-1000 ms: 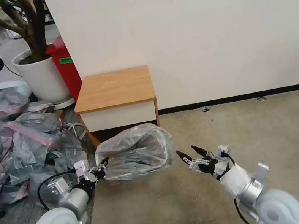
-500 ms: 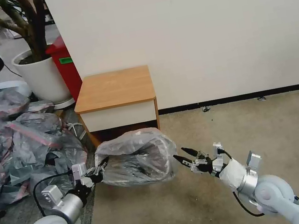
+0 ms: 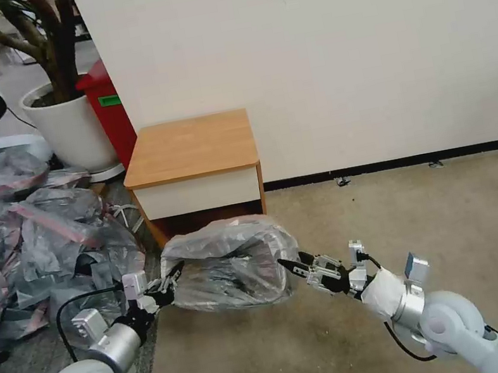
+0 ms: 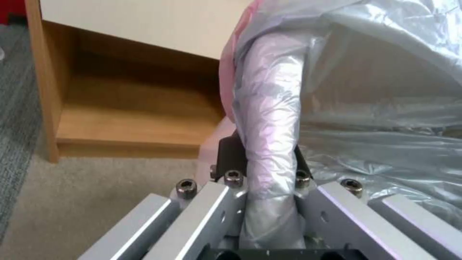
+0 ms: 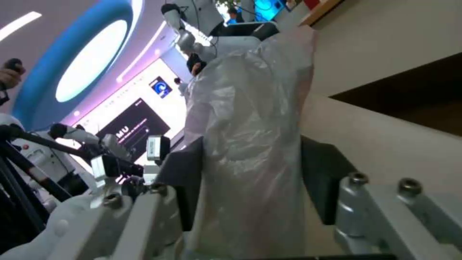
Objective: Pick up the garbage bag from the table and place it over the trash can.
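Observation:
The garbage bag (image 3: 230,263), grey and crinkly with a pink rim, is held open in the air in front of the table (image 3: 190,145). No trash can shows under it; the table shows by the left pads. My left gripper (image 3: 172,277) is shut on the bag's left rim (image 4: 269,144). My right gripper (image 3: 293,263) is at the bag's right edge, open, with a fold of the bag (image 5: 250,144) standing between its fingers.
A big heap of similar bags (image 3: 27,238) lies on the floor to the left. Behind it stand a white plant pot (image 3: 68,125) and a tall red bin (image 3: 111,114). Bare carpet (image 3: 427,213) stretches to the right, up to the wall.
My right gripper has moved left and now straddles the bag's right edge. The bag has sunk a little. The left gripper has kept its hold.

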`<state>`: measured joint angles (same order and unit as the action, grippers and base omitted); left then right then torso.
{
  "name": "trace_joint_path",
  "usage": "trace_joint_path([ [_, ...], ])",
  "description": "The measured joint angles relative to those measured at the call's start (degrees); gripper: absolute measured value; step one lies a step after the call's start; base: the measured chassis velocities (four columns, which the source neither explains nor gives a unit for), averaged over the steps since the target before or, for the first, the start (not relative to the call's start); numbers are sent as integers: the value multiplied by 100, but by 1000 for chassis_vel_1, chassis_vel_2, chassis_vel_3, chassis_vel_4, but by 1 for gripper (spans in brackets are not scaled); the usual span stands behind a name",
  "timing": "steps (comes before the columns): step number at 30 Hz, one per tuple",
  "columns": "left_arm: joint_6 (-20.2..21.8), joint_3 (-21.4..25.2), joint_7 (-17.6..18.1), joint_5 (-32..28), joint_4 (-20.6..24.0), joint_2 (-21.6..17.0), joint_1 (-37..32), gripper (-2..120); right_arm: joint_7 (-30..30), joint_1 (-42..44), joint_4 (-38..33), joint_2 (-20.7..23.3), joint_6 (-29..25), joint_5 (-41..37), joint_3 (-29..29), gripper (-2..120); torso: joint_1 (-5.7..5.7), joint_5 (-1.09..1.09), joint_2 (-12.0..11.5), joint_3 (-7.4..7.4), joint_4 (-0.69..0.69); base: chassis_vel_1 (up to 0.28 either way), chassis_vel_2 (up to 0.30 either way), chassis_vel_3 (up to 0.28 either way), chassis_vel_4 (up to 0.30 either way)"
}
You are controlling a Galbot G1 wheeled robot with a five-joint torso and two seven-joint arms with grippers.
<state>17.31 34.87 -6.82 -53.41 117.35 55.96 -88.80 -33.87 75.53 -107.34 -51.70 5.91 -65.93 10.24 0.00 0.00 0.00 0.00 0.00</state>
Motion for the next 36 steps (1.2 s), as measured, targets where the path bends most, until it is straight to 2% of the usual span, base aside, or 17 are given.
trace_joint_path([
  [1,0,0,0,0,0,0,0,2,0,0,0,0,0,0,0,45,0,0,0,0,0,0,0,0,0],
  [4,-9,-13,4,8,-18,-11,5,2,-51,62,-3,15,-42,-1,48,30,0,0,0,0,0,0,0,0,0],
  [6,-13,-20,6,11,-31,-16,9,2,-77,75,-4,21,-51,-1,64,28,0,0,0,0,0,0,0,0,0],
  [9,-21,-60,8,13,-70,-35,41,2,-200,118,-7,39,-72,-2,121,13,0,0,0,0,0,0,0,0,0],
  [12,-23,-77,13,16,-100,-45,67,2,-275,164,-7,50,-78,1,158,8,0,0,0,0,-1,0,0,0,0],
  [22,-27,-92,13,17,-80,-40,32,2,-192,186,7,22,-123,129,153,5,0,0,0,0,0,0,0,0,0],
  [27,-53,-60,-2,18,-61,-40,-19,2,117,157,41,15,-158,292,136,5,0,0,0,0,0,0,0,0,0],
  [29,-61,-53,-24,28,-55,-15,-48,2,446,143,63,-1,-197,469,108,5,0,0,0,0,0,0,0,0,0],
  [36,-66,-69,-39,34,-37,46,-59,2,716,151,163,-81,-293,960,63,5,0,0,0,0,0,0,0,0,0],
])
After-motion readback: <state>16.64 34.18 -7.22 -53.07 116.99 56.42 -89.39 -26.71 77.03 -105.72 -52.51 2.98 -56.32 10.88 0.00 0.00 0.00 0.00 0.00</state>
